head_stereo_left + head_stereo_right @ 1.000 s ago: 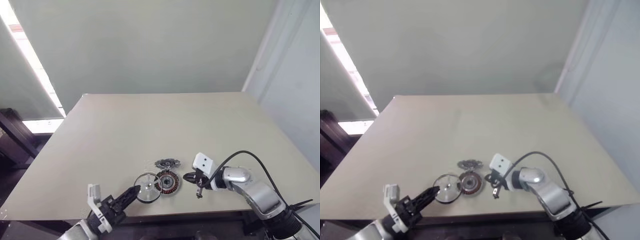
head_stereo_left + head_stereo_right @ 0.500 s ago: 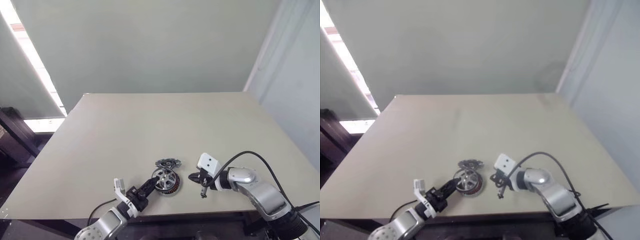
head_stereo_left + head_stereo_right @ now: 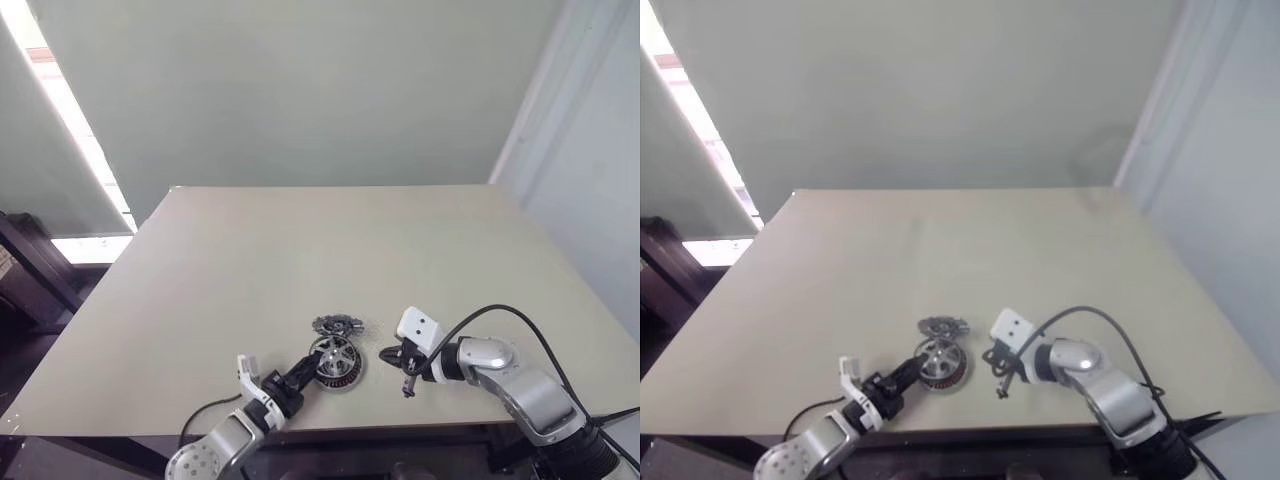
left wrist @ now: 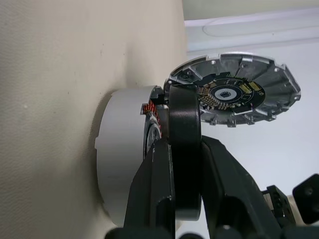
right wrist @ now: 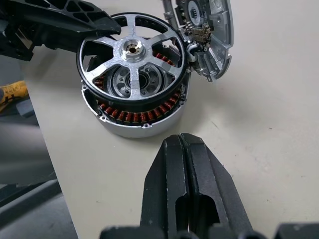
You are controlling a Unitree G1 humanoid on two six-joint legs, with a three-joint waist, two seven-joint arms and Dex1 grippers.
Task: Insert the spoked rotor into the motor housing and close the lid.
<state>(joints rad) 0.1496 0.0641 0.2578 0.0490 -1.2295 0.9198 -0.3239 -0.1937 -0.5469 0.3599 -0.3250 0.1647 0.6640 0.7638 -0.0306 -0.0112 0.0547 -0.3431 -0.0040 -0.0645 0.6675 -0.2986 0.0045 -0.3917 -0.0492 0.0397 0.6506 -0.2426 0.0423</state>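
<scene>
1. The motor housing stands on the beige counter, close to the near edge and about midway between the two arms; its ring of copper-brown windings shows under the silver rim.
2. The spoked rotor sits over the top of the housing, a little tilted and not fully sunk in: the windings show beneath its dark rim on the side facing the right arm.
3. The left gripper reaches in from the near left, and its jaws pinch the rotor's dark rim, one black finger on each face of the rim.
4. The lid stands open, raised off the counter just beyond the housing, on the far side, and close beside it; whether the two touch I cannot tell.
5. In the wrist views the lid's underside shows ribbed edges and a dark centre with small brass-coloured parts around a hub.
6. The right gripper rests low over the counter just to the right of the housing, pointing toward it but apart from it.
7. Its jaws are pressed together and hold nothing; the black fingers lie side by side with no gap.
8. A black cable loops over the right arm behind the wrist.
</scene>
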